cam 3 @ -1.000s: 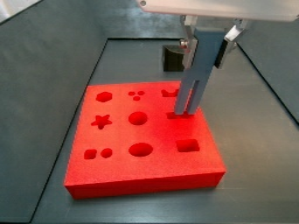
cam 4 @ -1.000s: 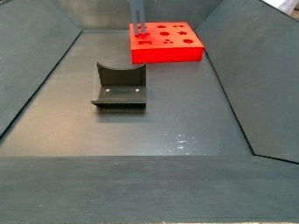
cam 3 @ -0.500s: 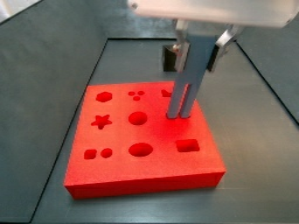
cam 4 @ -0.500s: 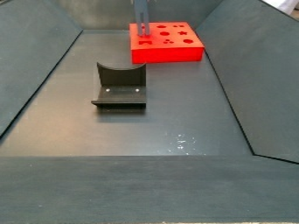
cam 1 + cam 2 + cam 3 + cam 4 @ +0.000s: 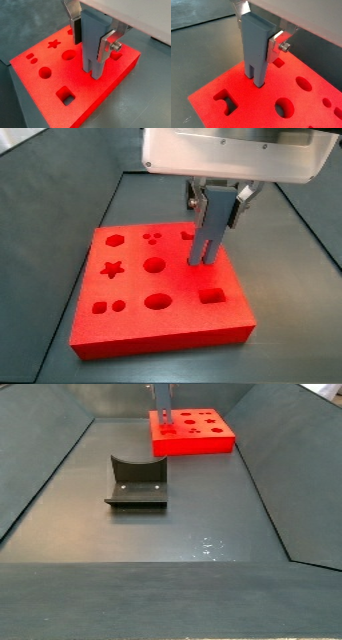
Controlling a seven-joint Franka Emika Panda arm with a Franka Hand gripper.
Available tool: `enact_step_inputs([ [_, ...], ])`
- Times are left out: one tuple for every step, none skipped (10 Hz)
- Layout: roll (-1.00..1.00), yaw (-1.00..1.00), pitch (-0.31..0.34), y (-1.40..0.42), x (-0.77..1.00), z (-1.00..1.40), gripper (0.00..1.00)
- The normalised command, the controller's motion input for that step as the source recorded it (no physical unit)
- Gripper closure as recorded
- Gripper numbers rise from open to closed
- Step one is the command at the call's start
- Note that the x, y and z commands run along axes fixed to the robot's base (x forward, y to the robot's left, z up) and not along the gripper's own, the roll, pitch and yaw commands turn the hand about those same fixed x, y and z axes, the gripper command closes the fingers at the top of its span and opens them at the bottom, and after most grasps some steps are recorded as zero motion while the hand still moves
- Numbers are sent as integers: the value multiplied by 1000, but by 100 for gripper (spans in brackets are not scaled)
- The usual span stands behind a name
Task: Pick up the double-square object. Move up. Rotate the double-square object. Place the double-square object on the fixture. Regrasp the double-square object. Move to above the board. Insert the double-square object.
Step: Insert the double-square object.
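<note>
A dark grey tray floor (image 5: 174, 534) with sloping walls filled the scene, and the board (image 5: 127, 318) lay flat on it, its red top cut with a hexagon, a star, circles and squares. The gripper (image 5: 214, 200) hung directly above the board, its silver fingers (image 5: 107, 47) clamped on the sides of the bar (image 5: 207, 233), which stood upright between them. In both wrist views the bar (image 5: 256, 47) showed as a blue-grey piece split at its lower end into two legs, and those legs met the board's (image 5: 251, 107) top surface near one edge; whether they had entered a recess or only touched the red surface could not be told. A square recess (image 5: 65, 95) lay open in the board (image 5: 100, 95) just beside the bar (image 5: 93, 45), and a round one (image 5: 45, 74) a little farther off. In a side view the bar (image 5: 162, 402) rose from near the left edge of the board (image 5: 194, 444), behind the recess nearest the fixture (image 5: 136, 482), which stood well apart from the board on the bare floor, its curved notch facing up and nothing resting in it.
</note>
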Motion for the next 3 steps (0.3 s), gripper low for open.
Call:
enact_step_inputs([
  [-81,-46,0,0,14,-174,100],
  [-73,0,0,0,0,-51,100],
  [-27,0,0,0,0,-6,100],
])
